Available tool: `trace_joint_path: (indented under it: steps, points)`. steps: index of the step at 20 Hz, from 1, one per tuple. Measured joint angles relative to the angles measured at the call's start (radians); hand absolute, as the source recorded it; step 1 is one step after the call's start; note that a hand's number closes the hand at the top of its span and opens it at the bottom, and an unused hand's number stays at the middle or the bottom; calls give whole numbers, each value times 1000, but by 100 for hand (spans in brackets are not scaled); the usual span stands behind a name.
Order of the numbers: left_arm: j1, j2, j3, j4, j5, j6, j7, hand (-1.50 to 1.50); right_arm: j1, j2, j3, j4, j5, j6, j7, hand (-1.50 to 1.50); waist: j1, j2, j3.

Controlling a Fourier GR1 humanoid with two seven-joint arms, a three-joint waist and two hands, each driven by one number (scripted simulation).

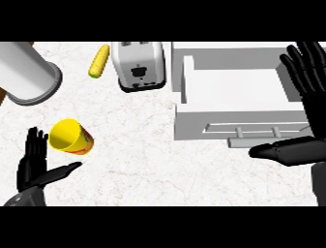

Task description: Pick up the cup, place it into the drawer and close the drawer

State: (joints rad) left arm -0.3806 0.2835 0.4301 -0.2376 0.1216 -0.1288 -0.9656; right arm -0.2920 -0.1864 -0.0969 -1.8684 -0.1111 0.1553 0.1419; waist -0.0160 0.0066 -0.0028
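White marble counter carries a yellow plastic cup (71,137), upright, just beyond the open left hand (35,164). It looks light, stiff and slick; its side wall suits a wrap. The open right hand (315,104) rests beside the open white drawer (233,114).

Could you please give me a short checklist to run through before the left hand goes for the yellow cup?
1. Cup free on the counter, held by nothing: ok.
2. Left hand open beside the cup: ok.
3. Drawer pulled open, nothing visible inside: ok.
4. Right hand open at the drawer's right side, holding nothing: ok.
5. Toaster and corn cob stand apart from the cup: ok.
6. Cup's contents: cannot tell.
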Motion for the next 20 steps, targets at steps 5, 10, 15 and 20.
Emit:
trace_joint_path:
  steps: [5,10,15,20]
  points:
    - [-42,8,4,51,-5,2,-31,-150,8,-1,-5,-5,-9,11,-6,-150,-5,2,-1]
    - [-79,-7,-2,78,-14,7,-40,-150,-12,-14,-21,29,-14,23,-18,-150,-7,3,-1]
    - [-97,-17,-4,87,-14,-21,-36,-150,-11,-19,-25,12,-17,24,-5,-150,-12,5,-2]
    - [-108,-26,-7,67,-12,-78,-31,150,-3,-25,-33,11,-27,35,-13,-150,-15,6,-2]
